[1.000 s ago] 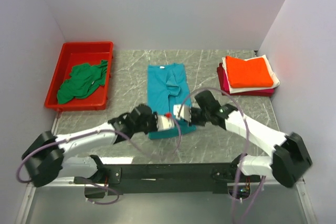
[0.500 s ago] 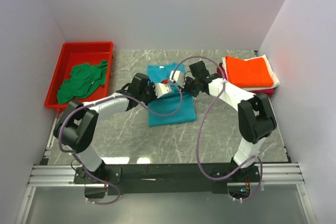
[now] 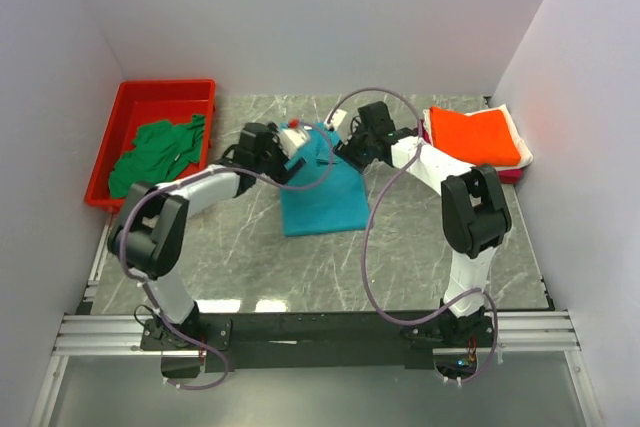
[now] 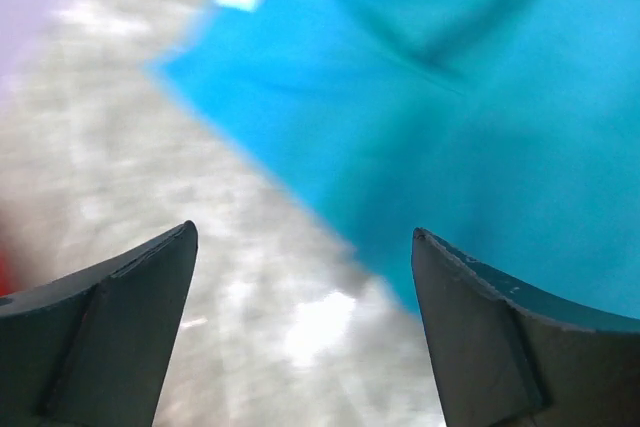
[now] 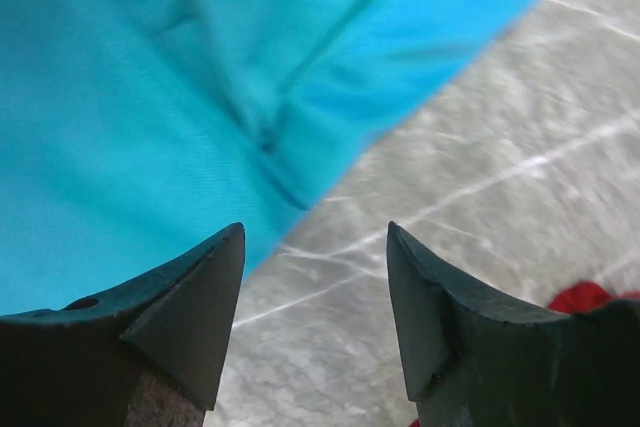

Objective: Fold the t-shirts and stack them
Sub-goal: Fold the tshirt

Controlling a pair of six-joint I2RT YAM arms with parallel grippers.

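Gaping wide, our left gripper [image 4: 305, 277] and right gripper [image 5: 315, 277] grasp nothing. We see both arms stretched far forward, their wrists angled inward and nearly meeting above the far end of the teal t-shirt [image 3: 322, 197]. It lies folded mid-table [image 3: 250, 247], its long axis running near to far. An orange t-shirt [image 3: 478, 135] tops the stack at right, and a dark green t-shirt [image 3: 155, 155] lies crumpled in the red bin [image 3: 165, 89].

Grey marble-pattern table [image 3: 430, 247]; plain pale back wall [image 3: 320, 17]; matching left wall [image 3: 40, 97] and right wall [image 3: 590, 147]; aluminium rail [image 3: 100, 332] along near edge; soft glare on tabletop.
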